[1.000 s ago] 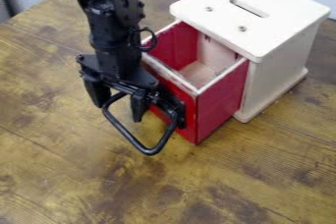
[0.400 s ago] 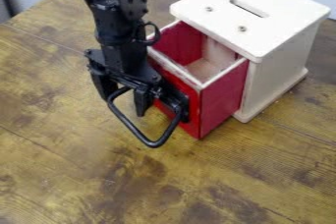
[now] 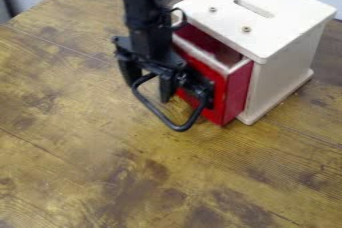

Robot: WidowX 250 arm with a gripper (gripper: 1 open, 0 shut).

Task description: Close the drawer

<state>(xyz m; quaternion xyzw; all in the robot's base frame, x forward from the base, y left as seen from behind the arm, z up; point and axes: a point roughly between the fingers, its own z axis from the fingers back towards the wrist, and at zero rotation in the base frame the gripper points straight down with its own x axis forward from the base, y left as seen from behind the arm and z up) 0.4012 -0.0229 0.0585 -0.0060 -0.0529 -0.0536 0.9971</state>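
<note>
While I've got the camera up: here's how the rig sits right now.
Arm: black, a bit blurry, coming in from the top edge left of the cabinet [image 3: 274, 47] and hanging pretty much straight down in front of the drawer [image 3: 230, 90].
Claw: my gripper [image 3: 167, 84] is pointing down at the drawer's front, its far side overlapping the red panel from where I'm watching. The two fingers look spread apart, but I can't tell if either one is touching the panel.
Drawer: red box, sticking partway out of the cream-white cabinet on its left-hand side in the picture, with a narrow strip of the inside showing between its front and the cabinet top.
Handle: big black loop [image 3: 171, 120], dipping below the gripper and running back up to the black bracket [image 3: 201, 88] on the drawer front. Can't say whether the gripper is touching it.
Cabinet: upright on the wood table [image 3: 100, 152], slot in the top, with its upper corner close to the top of the frame.
Room: loads of bare tabletop left of the arm and toward the camera, way less between the gripper and the drawer front, where they're basically right up against each other in view.
</note>
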